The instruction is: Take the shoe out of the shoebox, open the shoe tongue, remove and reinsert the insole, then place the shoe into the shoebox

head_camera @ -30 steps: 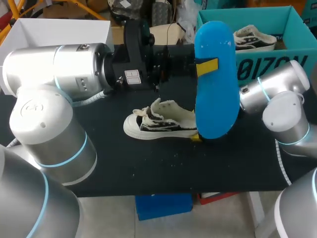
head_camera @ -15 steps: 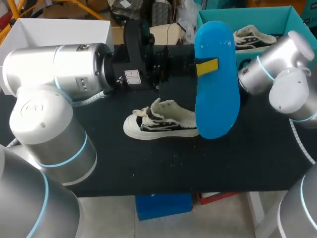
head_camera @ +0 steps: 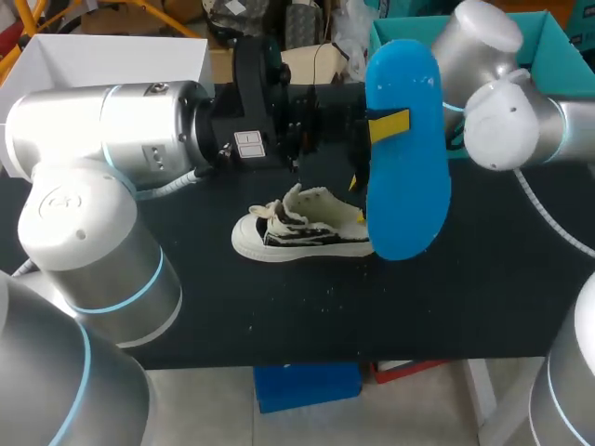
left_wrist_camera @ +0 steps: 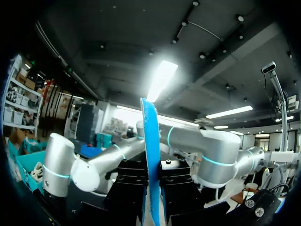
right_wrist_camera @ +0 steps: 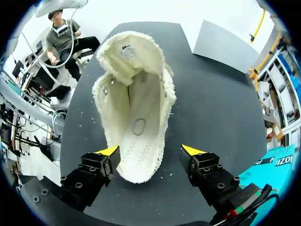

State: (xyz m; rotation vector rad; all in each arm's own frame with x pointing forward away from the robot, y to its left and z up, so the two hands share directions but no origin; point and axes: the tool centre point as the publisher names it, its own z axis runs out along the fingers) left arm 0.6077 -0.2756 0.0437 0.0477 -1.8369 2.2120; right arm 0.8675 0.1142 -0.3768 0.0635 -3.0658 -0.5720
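Note:
A blue insole [head_camera: 406,158] stands upright in the air over the table, and my left gripper [head_camera: 389,124] is shut on it about halfway up. In the left wrist view the insole [left_wrist_camera: 151,160] is edge-on between the black fingers. A cream and black shoe [head_camera: 299,228] lies on the black table just left of the insole. My right gripper [right_wrist_camera: 150,151] hangs open above the shoe [right_wrist_camera: 136,117], its yellow tips on either side of the heel without touching it. The tongue is folded back and the inside is bare. In the head view both right fingertips show beside the insole.
The teal shoebox [head_camera: 558,42] stands at the back right, partly behind my right arm. A white box [head_camera: 112,56] sits at the back left. Bare black table [head_camera: 279,316] lies in front of the shoe.
My right arm has risen and turned above the shoe, now covering the second shoe in the teal box. The left arm and insole stayed still.

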